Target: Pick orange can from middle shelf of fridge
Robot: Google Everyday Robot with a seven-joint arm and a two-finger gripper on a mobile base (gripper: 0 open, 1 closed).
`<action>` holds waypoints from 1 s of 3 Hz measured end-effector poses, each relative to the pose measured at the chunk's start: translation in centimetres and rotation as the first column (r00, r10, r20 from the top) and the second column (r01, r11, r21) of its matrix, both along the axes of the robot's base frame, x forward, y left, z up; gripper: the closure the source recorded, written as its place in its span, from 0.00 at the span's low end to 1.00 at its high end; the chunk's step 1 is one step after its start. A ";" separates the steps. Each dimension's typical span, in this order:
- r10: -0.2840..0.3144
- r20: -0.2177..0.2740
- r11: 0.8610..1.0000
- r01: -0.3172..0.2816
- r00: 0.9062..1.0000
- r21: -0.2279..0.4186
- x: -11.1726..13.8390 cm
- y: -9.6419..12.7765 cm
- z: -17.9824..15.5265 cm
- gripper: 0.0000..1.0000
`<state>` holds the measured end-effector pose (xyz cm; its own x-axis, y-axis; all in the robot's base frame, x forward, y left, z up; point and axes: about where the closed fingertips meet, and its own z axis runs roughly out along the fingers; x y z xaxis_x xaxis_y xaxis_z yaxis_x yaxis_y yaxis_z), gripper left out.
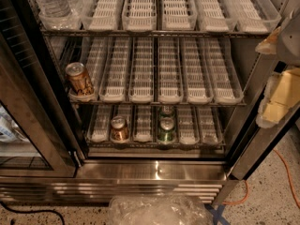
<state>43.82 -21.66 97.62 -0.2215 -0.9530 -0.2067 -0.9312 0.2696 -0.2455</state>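
Note:
The orange can (79, 78) stands upright in the leftmost lane tray of the middle shelf (168, 96), at the tray's front lip. It is coppery orange-brown with a silver top. The fridge (154, 170) stands open in front of me, showing three wire racks. My gripper (277, 95), pale yellow and grey, hangs at the right edge of the view, outside the fridge's right frame. It is level with the middle shelf, far to the right of the can, and holds nothing that I can see.
A similar coppery can (119, 128) and two green cans (166, 130) stand on the bottom shelf. Water bottles (50, 1) stand on the top shelf, at left. The glass door (28, 125) at left is closed. Crinkled clear plastic (159, 211) and an orange cable (287, 177) lie on the floor.

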 end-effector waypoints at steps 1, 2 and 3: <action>0.000 0.000 1.000 0.000 1.000 0.000 0.0 0.0 0.0 0.00; -0.004 -0.002 0.999 0.003 1.000 -0.038 0.3 0.0 -0.4 0.00; 0.018 -0.024 0.997 -0.020 1.000 -0.071 1.7 0.8 -3.0 0.00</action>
<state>45.52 -20.87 94.58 -0.2072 -0.9691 -0.1336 -0.9415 0.2347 -0.2419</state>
